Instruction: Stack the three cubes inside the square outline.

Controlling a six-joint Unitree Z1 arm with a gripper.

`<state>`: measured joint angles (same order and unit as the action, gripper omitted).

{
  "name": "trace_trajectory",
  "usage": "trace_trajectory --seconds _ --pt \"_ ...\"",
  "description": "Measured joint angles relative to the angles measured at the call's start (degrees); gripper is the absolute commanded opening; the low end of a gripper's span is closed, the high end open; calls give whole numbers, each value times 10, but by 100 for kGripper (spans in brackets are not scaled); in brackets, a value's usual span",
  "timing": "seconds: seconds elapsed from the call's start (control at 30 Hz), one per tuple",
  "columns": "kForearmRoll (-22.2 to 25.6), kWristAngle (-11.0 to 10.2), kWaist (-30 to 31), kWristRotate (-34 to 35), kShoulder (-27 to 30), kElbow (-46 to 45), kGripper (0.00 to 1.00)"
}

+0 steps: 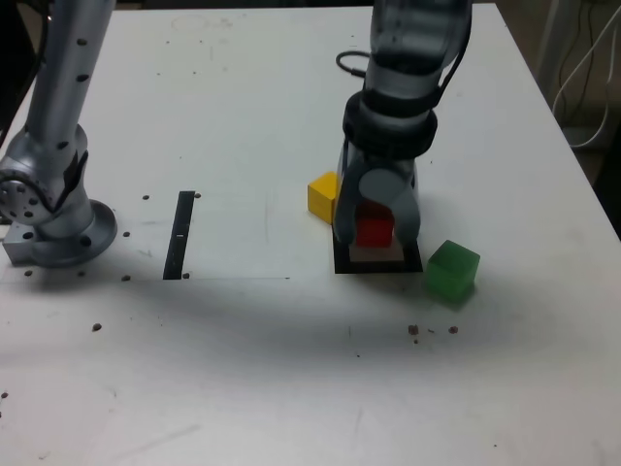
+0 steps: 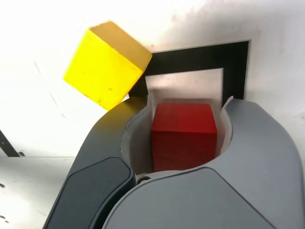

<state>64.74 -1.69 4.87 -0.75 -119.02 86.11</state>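
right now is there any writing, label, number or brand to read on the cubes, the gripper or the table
None can be read in either view.
The red cube, yellow cube and green cube have plain faces.
The gripper and the black tape square carry no marks.
The black strip has pale specks, too small to read.

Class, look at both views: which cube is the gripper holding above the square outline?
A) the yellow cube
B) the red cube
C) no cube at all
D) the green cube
B: the red cube sits clamped between the gripper's jaws over the square outline, while the yellow cube and green cube rest on the table outside it.
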Motion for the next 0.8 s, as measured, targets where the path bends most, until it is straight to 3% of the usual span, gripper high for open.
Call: trace_trajectory --seconds 0.27,0.43,0.53,0.7,0.8 --pt "-37 11 0 0 0 -26 18" --pt "-49 10 0 0 1 -32 26" --pt "-50 7 1 0 1 -33 39" --pt "-50 -3 2 0 0 -33 75" --pt "-51 -13 1 0 -10 -33 89"
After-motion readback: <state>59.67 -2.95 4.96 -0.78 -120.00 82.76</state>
